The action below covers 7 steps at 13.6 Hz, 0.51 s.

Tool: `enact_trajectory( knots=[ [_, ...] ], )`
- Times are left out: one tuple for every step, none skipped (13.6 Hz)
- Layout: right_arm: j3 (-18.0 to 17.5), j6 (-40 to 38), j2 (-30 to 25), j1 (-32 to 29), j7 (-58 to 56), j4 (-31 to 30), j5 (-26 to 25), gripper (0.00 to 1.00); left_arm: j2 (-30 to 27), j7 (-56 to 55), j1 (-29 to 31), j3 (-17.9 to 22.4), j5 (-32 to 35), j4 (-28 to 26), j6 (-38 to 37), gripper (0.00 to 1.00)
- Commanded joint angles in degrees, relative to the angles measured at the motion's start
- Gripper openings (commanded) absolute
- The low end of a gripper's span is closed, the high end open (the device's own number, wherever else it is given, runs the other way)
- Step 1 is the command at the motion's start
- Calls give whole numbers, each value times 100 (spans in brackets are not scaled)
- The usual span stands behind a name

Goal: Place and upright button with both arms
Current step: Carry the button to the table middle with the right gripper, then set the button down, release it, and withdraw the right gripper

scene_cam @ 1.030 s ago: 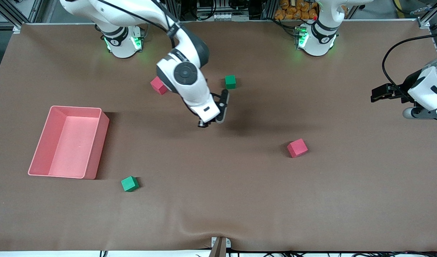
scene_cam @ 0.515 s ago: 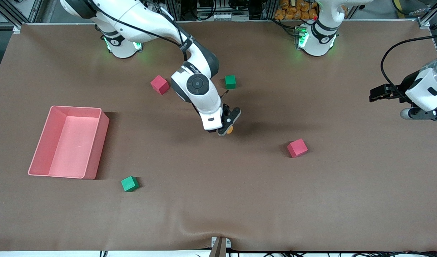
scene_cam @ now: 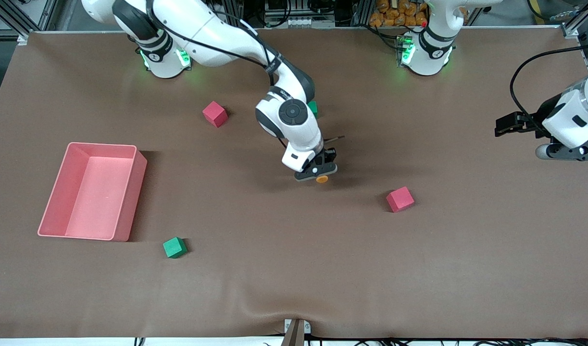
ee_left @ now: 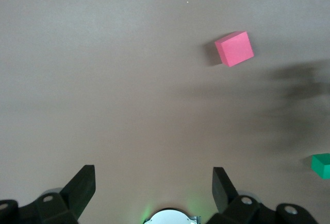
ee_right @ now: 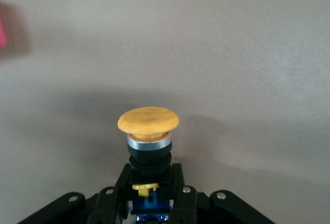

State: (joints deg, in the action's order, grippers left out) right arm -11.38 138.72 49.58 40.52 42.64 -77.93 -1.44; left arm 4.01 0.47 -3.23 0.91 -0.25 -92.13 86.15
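The button (scene_cam: 322, 179) has a round orange cap and a black-and-blue body. My right gripper (scene_cam: 317, 172) is shut on that body, low over the middle of the table. In the right wrist view the button (ee_right: 148, 121) sticks out past the black fingers (ee_right: 121, 184), cap pointing away from the right gripper (ee_right: 149, 176). My left gripper (scene_cam: 563, 153) hangs over the left arm's end of the table. It is open (ee_left: 153, 175), with only bare brown table between its fingers (ee_left: 82, 180).
A pink bin (scene_cam: 93, 191) stands toward the right arm's end. One red cube (scene_cam: 400, 199) lies close to the button, another red cube (scene_cam: 214, 114) nearer the bases. A green cube (scene_cam: 174, 247) lies near the bin; a second green cube (scene_cam: 313, 106) peeks from under the right arm.
My right arm has swung toward the left arm's end of the table with the button, turning its wrist so the orange cap now shows. The left gripper has drifted slightly and stays open.
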Motion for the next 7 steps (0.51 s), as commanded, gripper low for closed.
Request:
enact_trajectory(
  knots=[
    [48, -144, 832, 114, 919, 1137, -49, 0, -102, -265, -2, -107, -195, -51, -28, 100],
    [48, -161, 930, 88, 1026, 1235, -49, 0, -94, -458, -2, -187, -195, -51, -28, 100],
    [48, -179, 940, 53, 1035, 1228, -49, 0, -93, -643, -2, -257, -195, -42, -28, 100],
    [48, -188, 966, 61, 1044, 1201, -49, 0, -85, -775, -2, -327, -204, -42, -28, 100],
    [57, -196, 1018, 79, 1053, 1175, -58, 0, -93, -881, -11, -372, -204, -42, -28, 100],
    [57, -188, 1028, 70, 1053, 1175, -58, 0, -85, -995, -2, -424, -212, -42, -28, 100],
    [57, -196, 1028, 61, 1053, 1166, -66, 27, -67, -1092, -2, -425, -273, -50, -28, 100]
  ],
)
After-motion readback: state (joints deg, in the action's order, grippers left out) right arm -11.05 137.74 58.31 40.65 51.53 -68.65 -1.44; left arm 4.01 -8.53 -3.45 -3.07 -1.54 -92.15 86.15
